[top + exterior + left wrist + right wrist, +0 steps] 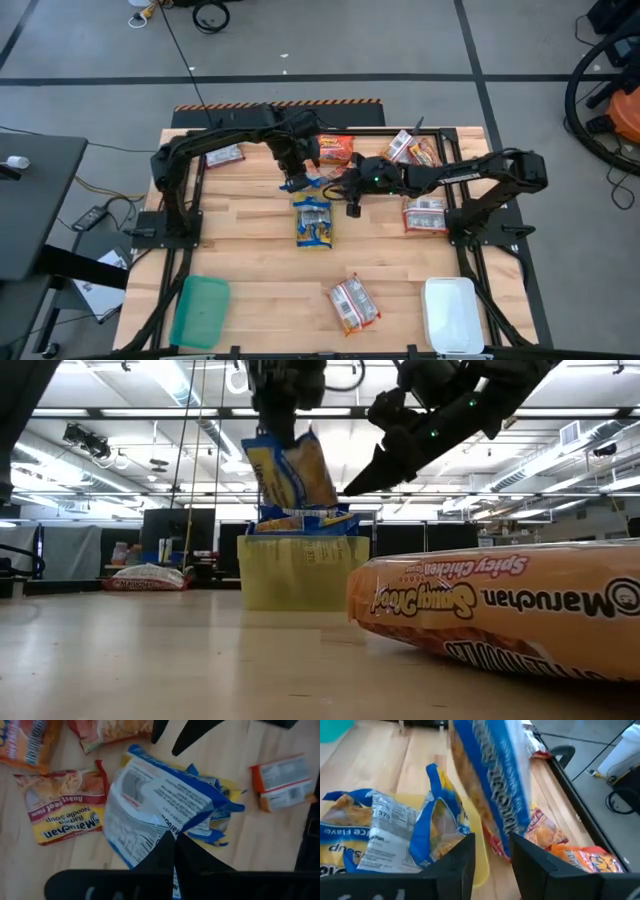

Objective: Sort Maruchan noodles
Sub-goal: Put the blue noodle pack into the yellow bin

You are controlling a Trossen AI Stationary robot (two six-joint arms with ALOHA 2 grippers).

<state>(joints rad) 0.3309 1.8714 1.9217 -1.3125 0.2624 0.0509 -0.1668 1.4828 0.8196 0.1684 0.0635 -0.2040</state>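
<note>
My left gripper (294,178) is shut on a blue-and-yellow Maruchan noodle packet (292,472), which hangs over the yellow tray (300,575) at the table's middle. Other blue-and-yellow packets (313,222) lie in that tray. My right gripper (350,488) stands open just right of the hanging packet, whose lower end (496,842) shows in front of the gap between its fingers. Orange-red and silver-white packets lie flat on the table: at the far side (335,148), far left (223,155), far right (414,150), right (426,215) and near middle (354,303). My left gripper pinches the blue-and-yellow packet between its two fingers at the packet's upper end (165,832). The fingers come steeply from above. The packet hangs tilted below them, lifted above the packets in the yellow tray. My right gripper: I cannot tell whether a fingertip (346,491) touches the packet's lower corner.
A green tray (200,310) lies at the near left corner and a white tray (450,315) at the near right corner. A spicy chicken packet (500,610) lies close before the low camera. Bare wood lies between the yellow tray and the near trays.
</note>
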